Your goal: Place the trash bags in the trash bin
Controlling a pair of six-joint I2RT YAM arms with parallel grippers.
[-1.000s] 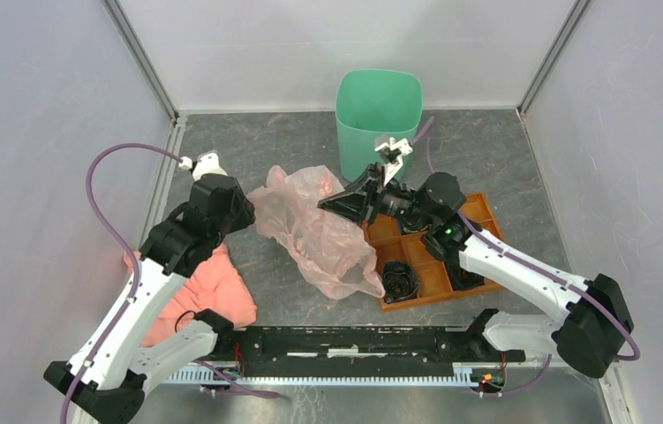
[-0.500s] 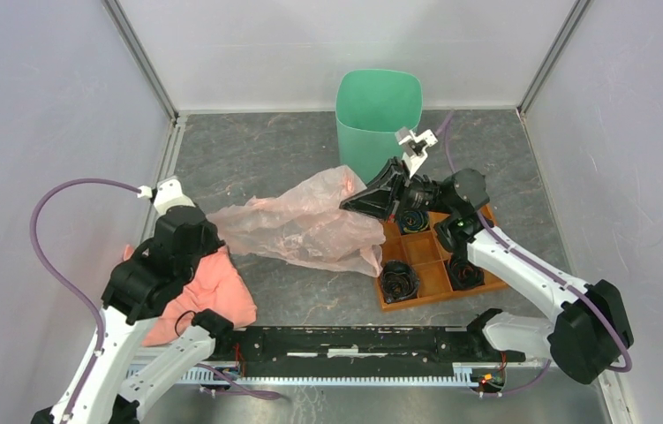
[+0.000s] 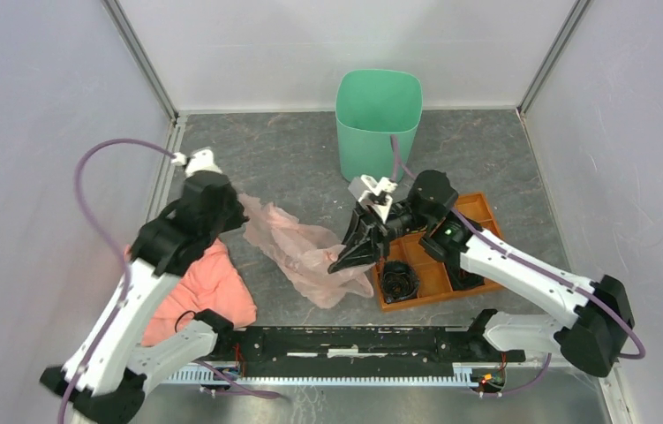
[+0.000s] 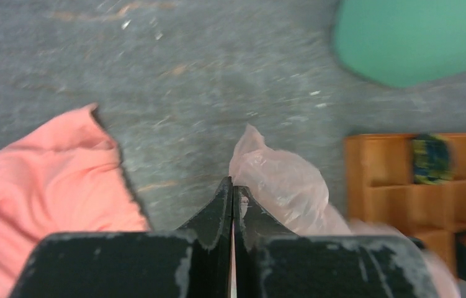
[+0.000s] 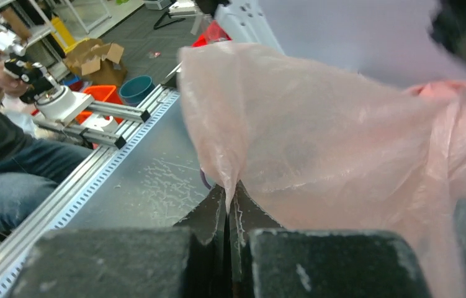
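The pale pink see-through trash bag (image 3: 297, 247) hangs crumpled between my two grippers over the table's middle. My left gripper (image 3: 241, 215) is shut on its left end; in the left wrist view (image 4: 233, 181) the film (image 4: 280, 183) bulges past the fingertips. My right gripper (image 3: 338, 265) is shut on its right end, pointing down-left; in the right wrist view (image 5: 228, 187) the film (image 5: 317, 130) is pinched between the jaws. The mint-green trash bin (image 3: 379, 119) stands upright at the back, apart from both grippers, and shows in the left wrist view (image 4: 416, 37).
A salmon-pink cloth (image 3: 199, 291) lies at the front left, also in the left wrist view (image 4: 38, 180). An orange compartment tray (image 3: 478, 212) with dark cable coils sits right of the bag, under my right arm. Walls close three sides.
My left gripper has swung up and right toward the centre. My right gripper has dropped down-left from near the bin. The stretched bag has gone slack and bunched up.
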